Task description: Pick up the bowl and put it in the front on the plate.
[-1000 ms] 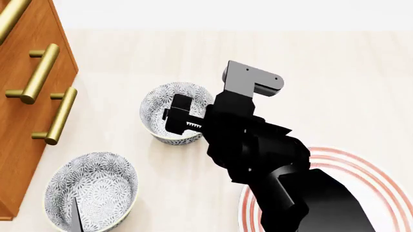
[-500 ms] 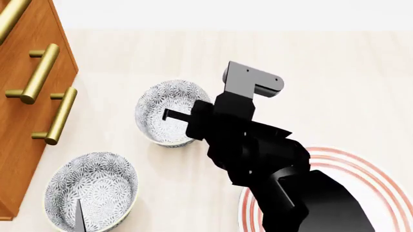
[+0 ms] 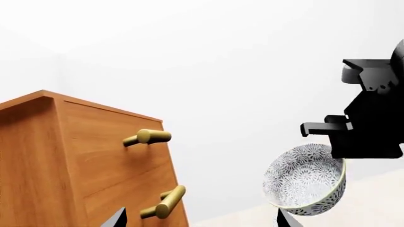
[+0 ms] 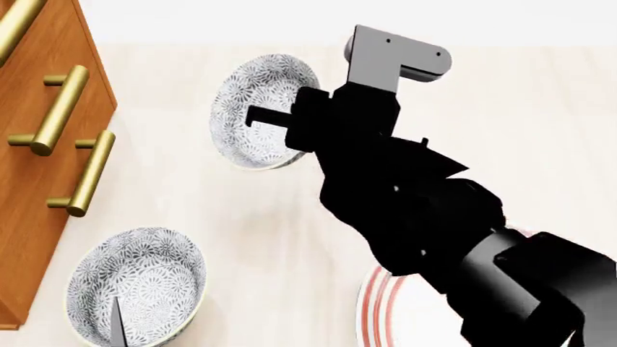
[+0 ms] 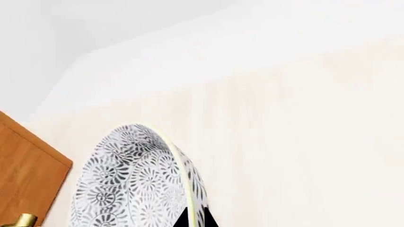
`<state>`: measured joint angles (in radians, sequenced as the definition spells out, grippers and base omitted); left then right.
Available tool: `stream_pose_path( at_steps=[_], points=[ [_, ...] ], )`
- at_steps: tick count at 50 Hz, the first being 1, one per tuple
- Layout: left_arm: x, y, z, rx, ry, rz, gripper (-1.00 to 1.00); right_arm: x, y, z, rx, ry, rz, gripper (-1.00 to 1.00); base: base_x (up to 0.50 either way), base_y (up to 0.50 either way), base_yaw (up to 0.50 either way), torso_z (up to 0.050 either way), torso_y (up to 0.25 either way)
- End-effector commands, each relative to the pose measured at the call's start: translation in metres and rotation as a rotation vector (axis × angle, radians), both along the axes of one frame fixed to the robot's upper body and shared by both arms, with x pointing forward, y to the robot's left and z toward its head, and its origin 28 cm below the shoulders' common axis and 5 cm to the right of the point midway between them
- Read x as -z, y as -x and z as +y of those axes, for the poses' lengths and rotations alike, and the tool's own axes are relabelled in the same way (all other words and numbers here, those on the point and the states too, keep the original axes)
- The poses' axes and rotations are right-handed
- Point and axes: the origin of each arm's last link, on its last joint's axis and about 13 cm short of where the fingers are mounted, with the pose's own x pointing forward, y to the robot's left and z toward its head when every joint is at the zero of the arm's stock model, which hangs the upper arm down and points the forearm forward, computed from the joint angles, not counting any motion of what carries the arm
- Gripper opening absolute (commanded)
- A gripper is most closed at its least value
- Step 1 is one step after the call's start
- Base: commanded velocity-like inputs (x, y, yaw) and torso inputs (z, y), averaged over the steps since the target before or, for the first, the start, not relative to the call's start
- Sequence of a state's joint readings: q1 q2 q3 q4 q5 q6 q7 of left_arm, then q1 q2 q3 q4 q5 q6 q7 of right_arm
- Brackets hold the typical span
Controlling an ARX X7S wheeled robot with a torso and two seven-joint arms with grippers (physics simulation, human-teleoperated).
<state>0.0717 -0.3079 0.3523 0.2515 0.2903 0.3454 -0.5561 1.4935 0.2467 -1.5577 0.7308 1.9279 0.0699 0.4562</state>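
The right end effector (image 4: 289, 119) is pinching the tilted bowl (image 4: 259, 108) by its rim, aloft, well apart from the plate (image 4: 378, 307). Such a thin edge grip is risking slippage during transfer.

**Bright, even, mostly sharp renders**

Flat, bright light fills all three views; the wall washes out to near-white. The desk (image 4: 540, 108) shows only a faint, soft shadow below the lifted bowl (image 4: 253, 116). Edges stay crisp except in the blurry right wrist view, with no glare or distortion.
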Motion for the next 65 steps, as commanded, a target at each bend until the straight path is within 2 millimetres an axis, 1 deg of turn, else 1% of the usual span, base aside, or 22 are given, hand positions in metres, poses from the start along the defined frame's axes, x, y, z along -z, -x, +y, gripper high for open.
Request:
stream_pose_path(
  at_steps=[1,8,11,15,20,22,23,26,28,31,32,33,36,37,38,40,44,45,47,51,57,65],
  points=[
    [-0.001,-0.001,0.001,-0.009,-0.001,-0.003,1.00,-0.056,0.025,-0.018,-0.020,-0.015,-0.225,-1.00,0.00,0.00,0.00,0.000,0.000],
    [0.000,-0.001,0.000,-0.007,-0.001,-0.001,1.00,-0.081,0.044,-0.047,-0.008,0.015,-0.333,-1.00,0.00,0.00,0.00,0.000,0.000],
    [0.000,-0.001,0.000,-0.004,0.000,0.001,1.00,-0.092,0.059,-0.065,-0.002,0.052,-0.383,-1.00,0.00,0.00,0.00,0.000,0.000],
    [0.000,0.000,-0.001,0.001,0.000,0.004,1.00,-0.099,0.079,-0.086,0.001,0.093,-0.412,-1.00,0.00,0.00,0.00,0.000,0.000],
    [0.002,0.002,-0.002,0.009,0.002,0.010,1.00,-0.095,0.103,-0.109,0.010,0.144,-0.427,-1.00,0.00,0.00,0.00,0.000,0.000],
    [0.002,0.002,-0.003,0.016,0.003,0.014,1.00,-0.091,0.114,-0.121,0.011,0.166,-0.416,-1.00,0.00,0.00,0.00,0.000,0.000],
    [0.003,0.003,-0.004,0.022,0.005,0.019,1.00,-0.085,0.125,-0.131,0.015,0.189,-0.402,-1.00,0.00,0.00,0.00,0.000,0.000],
    [0.004,0.003,-0.006,0.031,0.006,0.027,1.00,-0.076,0.137,-0.145,0.028,0.204,-0.363,-1.00,0.00,0.00,0.00,0.000,0.000],
    [0.004,0.004,-0.007,0.037,0.007,0.034,1.00,-0.068,0.150,-0.162,0.039,0.212,-0.335,-1.00,0.00,0.00,0.00,0.000,0.000],
    [0.005,0.003,-0.007,0.043,0.004,0.040,1.00,-0.064,0.159,-0.175,0.032,0.230,-0.326,-1.00,0.00,0.00,0.00,0.000,0.000],
    [0.005,0.003,-0.007,0.044,0.003,0.043,1.00,-0.061,0.166,-0.179,-0.030,0.236,-0.312,-1.00,0.00,0.00,0.00,0.000,0.000],
    [0.005,0.003,-0.008,0.045,0.001,0.043,1.00,-0.059,0.167,-0.181,-0.012,0.239,-0.309,-1.00,0.00,0.00,0.00,0.000,0.000],
    [0.006,0.003,-0.008,0.047,-0.005,0.046,1.00,-0.054,0.172,-0.189,-0.077,0.226,-0.278,-1.00,0.00,0.00,0.00,0.000,0.000],
    [0.005,0.003,-0.008,0.048,-0.007,0.046,1.00,-0.053,0.175,-0.192,-0.140,0.206,-0.281,-1.00,0.00,0.00,0.00,0.000,0.000],
    [0.005,0.003,-0.008,0.047,-0.009,0.046,1.00,-0.053,0.175,-0.194,-0.118,0.212,-0.277,-1.00,0.00,0.00,0.00,0.000,0.000],
    [0.005,0.003,-0.008,0.047,-0.011,0.046,1.00,-0.051,0.177,-0.200,-0.156,0.203,-0.272,-1.00,0.00,0.00,0.00,0.000,0.000],
    [0.006,0.003,-0.009,0.051,-0.015,0.051,1.00,-0.052,0.175,-0.210,-0.189,0.208,-0.277,-1.00,0.00,0.00,0.00,0.000,0.000],
    [0.006,0.002,-0.009,0.054,-0.016,0.054,1.00,-0.049,0.175,-0.214,-0.251,0.190,-0.269,-1.00,0.00,0.00,0.00,0.000,0.000],
    [0.007,0.002,-0.009,0.055,-0.017,0.056,1.00,-0.046,0.172,-0.218,-0.239,0.210,-0.268,-1.00,0.00,0.00,0.00,0.000,0.000],
    [0.007,0.002,-0.009,0.058,-0.016,0.062,1.00,-0.040,0.173,-0.226,-0.310,0.226,-0.265,-1.00,0.00,0.00,0.00,0.000,0.000],
    [0.007,0.002,-0.010,0.063,-0.017,0.067,1.00,-0.038,0.170,-0.236,-0.267,0.245,-0.258,-1.00,0.00,0.00,0.00,0.000,0.000],
    [0.006,0.002,-0.010,0.065,-0.022,0.068,1.00,-0.031,0.173,-0.238,-0.269,0.266,-0.229,-1.00,0.00,0.00,0.00,0.000,0.000]
  ],
)
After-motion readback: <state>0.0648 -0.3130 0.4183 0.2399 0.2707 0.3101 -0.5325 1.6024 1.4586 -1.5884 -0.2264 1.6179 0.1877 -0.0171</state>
